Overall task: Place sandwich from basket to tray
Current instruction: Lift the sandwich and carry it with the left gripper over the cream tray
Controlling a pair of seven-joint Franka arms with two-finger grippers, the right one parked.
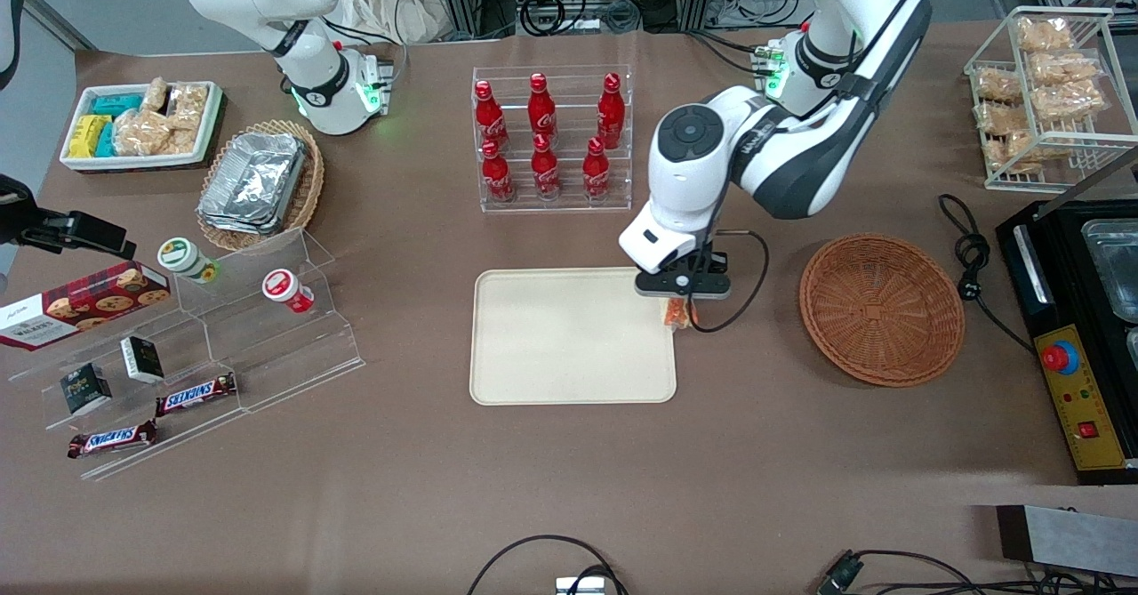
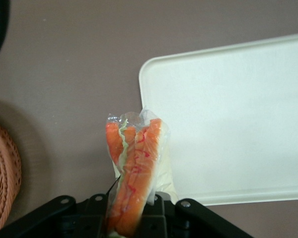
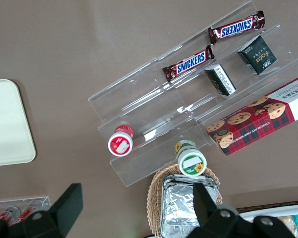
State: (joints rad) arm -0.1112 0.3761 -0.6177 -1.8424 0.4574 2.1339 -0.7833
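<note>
While you look at the front view, your gripper [image 1: 683, 309] hangs over the edge of the tray [image 1: 569, 337] that faces the basket [image 1: 881, 308], with the sandwich [image 1: 677, 313] showing just beneath it as a small orange patch. That patch sits right at the tray's rim, between the tray and the basket, and you cannot tell from here whether it touches the tray. You see the basket well apart from the gripper, toward the working arm's end of the table, with nothing showing inside it. A clear rack of red bottles [image 1: 544, 140] stands farther from the camera than the tray.

Turning to the left wrist view, you see the fingers clamped on the sandwich [image 2: 135, 171], which sticks out from between them in its clear wrap, orange filling and a thin green strip facing the camera. It is lifted above the brown table, its tip lying beside the rounded corner of the tray [image 2: 238, 119]. A slice of the basket [image 2: 2, 178] shows at the picture's edge.

From the right wrist view, you get only one rounded end of the tray [image 3: 7, 124], a clear stepped stand [image 3: 184, 99] with chocolate bars [image 3: 188, 63] and small cups, and a cookie box [image 3: 263, 116].
</note>
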